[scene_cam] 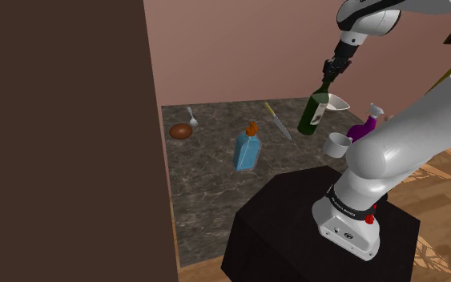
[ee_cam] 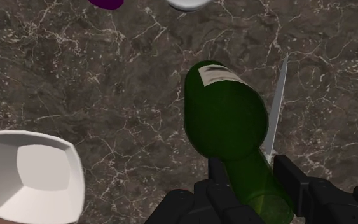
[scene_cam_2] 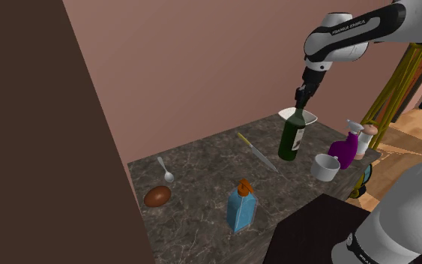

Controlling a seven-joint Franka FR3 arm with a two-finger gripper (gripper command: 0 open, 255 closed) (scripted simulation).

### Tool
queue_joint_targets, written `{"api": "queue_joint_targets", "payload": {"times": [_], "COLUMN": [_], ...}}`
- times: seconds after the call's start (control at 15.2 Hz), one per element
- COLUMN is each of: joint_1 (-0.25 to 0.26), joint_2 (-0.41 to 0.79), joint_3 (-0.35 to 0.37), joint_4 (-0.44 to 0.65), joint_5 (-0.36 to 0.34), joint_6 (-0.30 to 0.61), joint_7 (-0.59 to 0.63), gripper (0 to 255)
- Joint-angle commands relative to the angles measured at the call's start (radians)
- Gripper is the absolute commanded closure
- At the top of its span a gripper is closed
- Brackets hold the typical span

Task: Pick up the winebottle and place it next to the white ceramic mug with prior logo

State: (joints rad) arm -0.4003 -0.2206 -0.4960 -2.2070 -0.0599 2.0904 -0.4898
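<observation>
Illegible lettering on arm [scene_cam_2: 351, 30] and wine bottle [ee_cam: 222, 121] label

The winebottle [ee_cam: 225, 121] looks glossy green glass, the counter [ee_cam: 75, 83] dark veined stone, the knife [ee_cam: 278, 102] shiny metal.

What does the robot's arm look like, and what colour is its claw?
The arm is made of fat, rounded white tubes with dark rings at the joints. Small pale lettering runs along one section, and there's a little red spot near its foot. The claw is all black, with two blocky fingers.
</observation>
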Motion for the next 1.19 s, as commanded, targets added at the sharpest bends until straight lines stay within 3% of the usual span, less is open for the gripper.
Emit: {"api": "queue_joint_targets", "payload": {"times": [0.0,0.07,0.4,0.66,1.12], "joint_1": [0.000,0.000,0.000,-0.002,-0.002], "joint_2": [0.000,0.000,0.000,-0.042,-0.042], "joint_3": [0.000,0.000,0.000,0.014,0.014], "joint_4": [0.000,0.000,0.000,0.090,0.090], "joint_5": [0.000,0.000,0.000,-0.015,-0.015], "joint_6": [0.000,0.000,0.000,-0.128,-0.128], "joint_7": [0.000,0.000,0.000,0.013,0.013], "gripper": [255,0,0,0,0]}}
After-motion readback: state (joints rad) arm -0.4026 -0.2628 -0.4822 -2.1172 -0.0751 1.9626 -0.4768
